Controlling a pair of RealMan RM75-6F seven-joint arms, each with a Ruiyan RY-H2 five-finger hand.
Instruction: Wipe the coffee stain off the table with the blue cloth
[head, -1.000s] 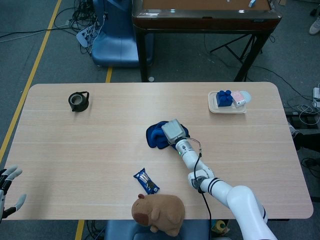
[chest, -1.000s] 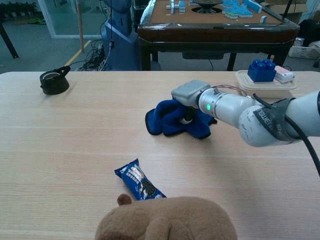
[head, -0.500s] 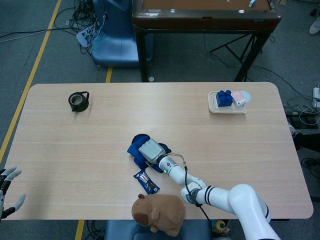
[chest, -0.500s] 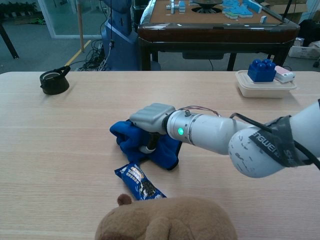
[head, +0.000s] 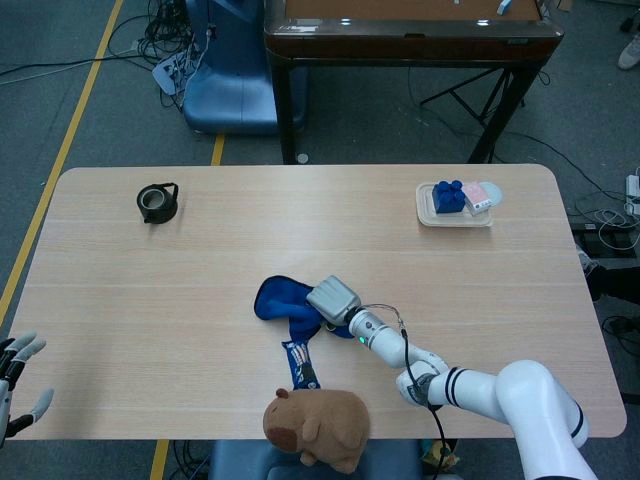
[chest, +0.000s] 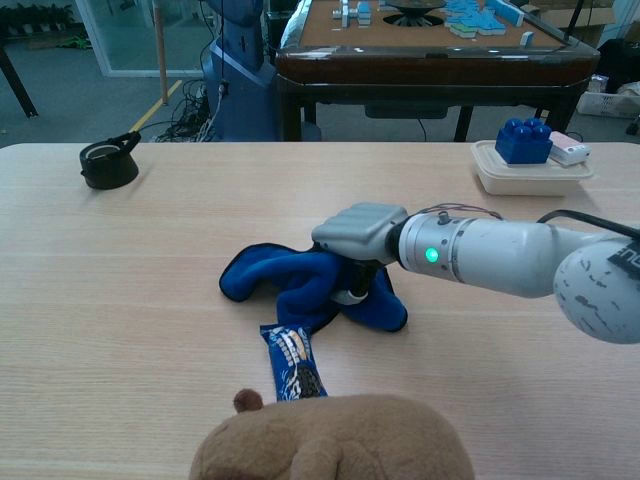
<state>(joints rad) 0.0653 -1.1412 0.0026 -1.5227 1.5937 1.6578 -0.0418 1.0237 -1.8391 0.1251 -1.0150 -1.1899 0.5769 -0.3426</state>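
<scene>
**Our right hand presses the blue cloth near the table's front middle**

Our right hand (chest: 358, 240) sits palm-down on the blue cloth (chest: 290, 283), its fingers curled into the bunched fabric, so it grips the cloth against the wooden table (head: 150, 290). In the head view the same hand (head: 332, 299) covers the cloth's right part, while the rest of the cloth (head: 280, 297) spreads out flat to the left of it. A green light glows on the wrist just behind the hand. We cannot make out any coffee stain on the wood in either view.

Just in front of the cloth lies a blue snack packet (chest: 294, 362), its upper end touching or nearly touching the cloth's front edge; in the head view the packet (head: 299, 364) stands almost straight toward us. Closer still, at the table's near edge, sits a brown plush toy (head: 316, 426), which fills the bottom of the chest view (chest: 330, 440).

Our left hand (head: 18, 380) shows only at the lower left corner of the head view, off the table, fingers spread and holding nothing.

At the far left of the table rests a small black pot (head: 157, 203). At the far right, a pale tray (chest: 528, 177) holds a blue toy brick (chest: 523, 139) and a pink-and-white item (chest: 566, 149) beside it.
</scene>
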